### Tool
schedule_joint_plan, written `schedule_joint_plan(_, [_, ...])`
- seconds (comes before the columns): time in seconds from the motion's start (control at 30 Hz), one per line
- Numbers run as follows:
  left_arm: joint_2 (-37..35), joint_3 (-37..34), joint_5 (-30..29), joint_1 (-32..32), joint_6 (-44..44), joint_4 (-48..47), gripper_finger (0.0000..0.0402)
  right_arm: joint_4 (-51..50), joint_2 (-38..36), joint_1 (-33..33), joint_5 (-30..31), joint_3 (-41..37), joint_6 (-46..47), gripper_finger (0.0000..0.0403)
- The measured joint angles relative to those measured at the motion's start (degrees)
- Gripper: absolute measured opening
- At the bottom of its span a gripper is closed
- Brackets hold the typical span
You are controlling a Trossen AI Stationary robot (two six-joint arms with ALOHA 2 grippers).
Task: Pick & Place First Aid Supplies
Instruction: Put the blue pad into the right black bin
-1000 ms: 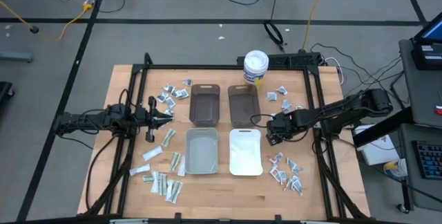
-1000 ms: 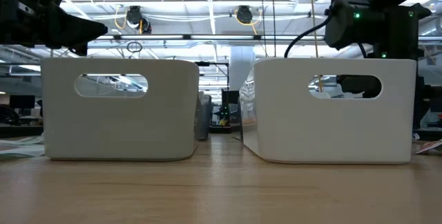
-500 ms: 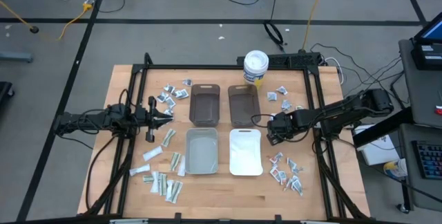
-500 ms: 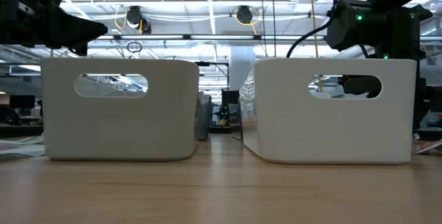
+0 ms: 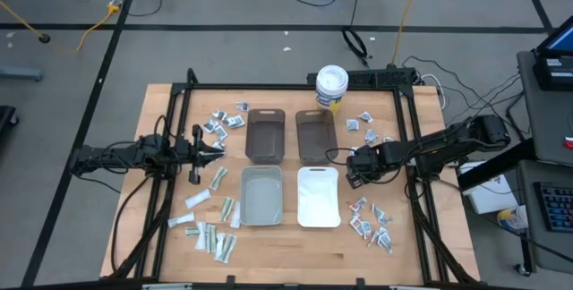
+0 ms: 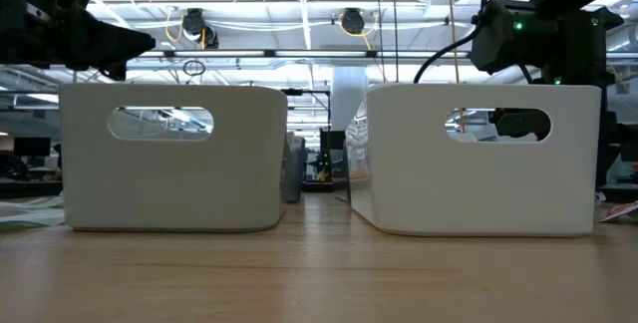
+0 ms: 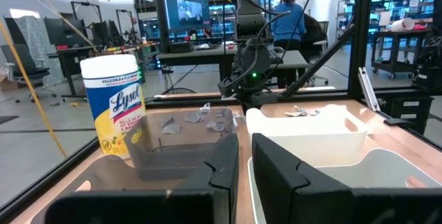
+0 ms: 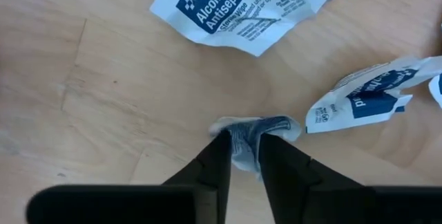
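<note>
Fingers of the right gripper (image 8: 242, 156) are pinched on a small crumpled packet (image 8: 254, 135) that lies on the wooden counter (image 8: 83, 92), just right of the white bin (image 5: 318, 197). In the right wrist view another packet (image 8: 238, 6) beside it reads "Alcohol Antiseptic Pad" under a blue "First Aid" mark, and a third (image 8: 366, 96), white with a blue patch, lies near; its print is too creased to read. The left gripper (image 5: 213, 154) hangs over the counter left of the bins, fingers drawn together on nothing.

The counter is pale wood inside a black frame (image 5: 295, 88). Four bins sit mid-counter: two brown (image 5: 265, 135) (image 5: 315, 136) at the back, a grey one (image 5: 261, 195) and the white one in front. More packets (image 5: 226, 122) lie scattered at the back left, back right (image 5: 363, 125) and front right (image 5: 372, 223), with pale strips (image 5: 208, 227) at the front left. A white tub (image 7: 112, 103) at the back edge carries a yellow label reading "Lysol".

Around the counter is grey floor with cables. Beyond it the left wrist view shows a workshop with desks, screens and a person (image 7: 286, 16) in a blue top.
</note>
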Motion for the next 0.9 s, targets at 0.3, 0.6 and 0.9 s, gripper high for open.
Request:
schedule_joint_plan(0.3, [0.0,-0.01,0.01,-0.02,0.0,0.0,0.0047,-1.23,-0.3,0.02,-0.38,-0.02,-0.7,0.0005])
schedule_joint_plan(0.6, [0.0,0.0,0.0,-0.01,0.0,0.0,0.0047,-9.21,-2.2,0.0,-0.5,4.06,-4.01,0.0002])
schedule_joint_plan(0.9, [-0.02,0.0,0.01,-0.02,0.0,0.01,0.0047,-15.79,-3.15,0.02,-0.18,11.99,-10.35,0.0001])
